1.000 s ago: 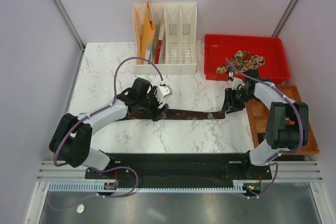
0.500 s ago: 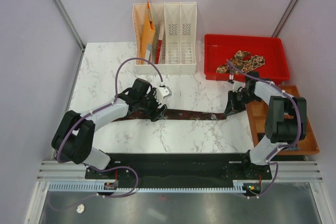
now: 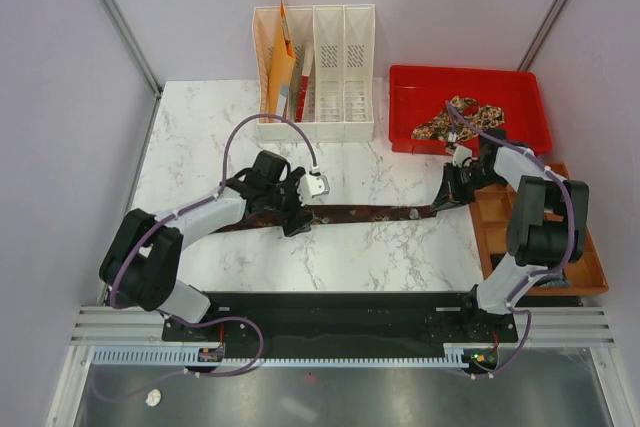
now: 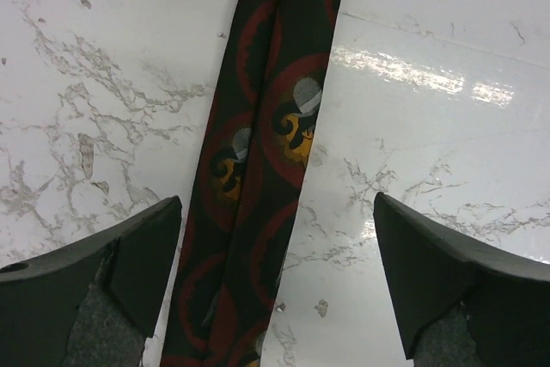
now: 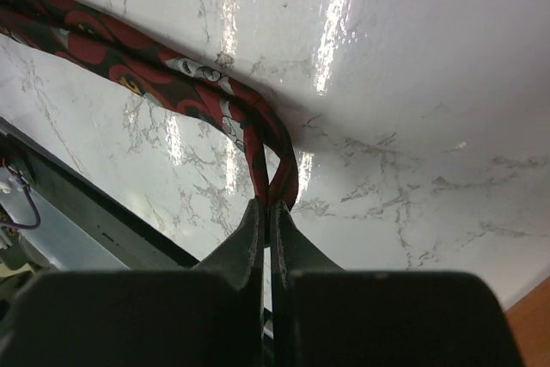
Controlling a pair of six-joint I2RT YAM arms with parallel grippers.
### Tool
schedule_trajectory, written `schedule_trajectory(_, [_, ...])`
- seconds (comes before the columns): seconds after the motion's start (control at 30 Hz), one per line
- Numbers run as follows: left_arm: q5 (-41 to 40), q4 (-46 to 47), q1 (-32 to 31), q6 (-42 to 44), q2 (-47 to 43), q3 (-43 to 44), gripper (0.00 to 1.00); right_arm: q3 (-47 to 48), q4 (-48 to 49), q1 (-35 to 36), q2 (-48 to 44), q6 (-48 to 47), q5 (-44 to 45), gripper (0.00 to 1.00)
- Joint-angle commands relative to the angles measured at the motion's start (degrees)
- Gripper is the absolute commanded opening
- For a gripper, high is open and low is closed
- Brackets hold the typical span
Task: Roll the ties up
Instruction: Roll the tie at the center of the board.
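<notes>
1. Dark maroon tie (image 3: 365, 214) lies stretched left-right across mid bench (image 3: 200, 127); paisley tie (image 3: 458, 115) sits in red tray (image 3: 520, 87), far right.
2. Right jaws clamped on the maroon tie's right tip; left jaws wide apart, straddling its left part, gripping nothing.
3. Risk: thin tip pinch may slip under pull; unpinned left end may drag instead of rolling.

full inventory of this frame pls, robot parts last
dark maroon tie: one, maroon-brown, stretched across the table centre
paisley tie: one, tan-brown, bunched in the red bin
red bin: one, red, table's far right
file organiser: one, white, far centre
orange folders: count unclear, orange, organiser's left slots
wooden tray: one, orange-brown, right edge
table: one, white marble, under everything
left gripper: one, black, open, fingers either side of the dark maroon tie
right gripper: one, black, shut on that tie's right end
</notes>
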Motion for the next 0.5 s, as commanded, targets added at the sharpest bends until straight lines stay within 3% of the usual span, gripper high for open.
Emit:
schedule_trajectory(0.0, [3.6,2.5,-0.1,8.4,4.3,5.4,1.0,1.2,-0.2,0.0,2.8,0.9,-2.0,0.0])
schedule_trajectory(0.23, [7.2,-2.6,-3.3,16.6,12.5,12.7,1.0,3.6,-0.4,-0.1,4.9,1.8,-1.7,0.0])
schedule_trajectory(0.47, [4.3,-4.1,-5.9,18.4,16.5,14.0,1.0,5.2,-2.1,-0.1,5.9,0.9,-2.2,0.0])
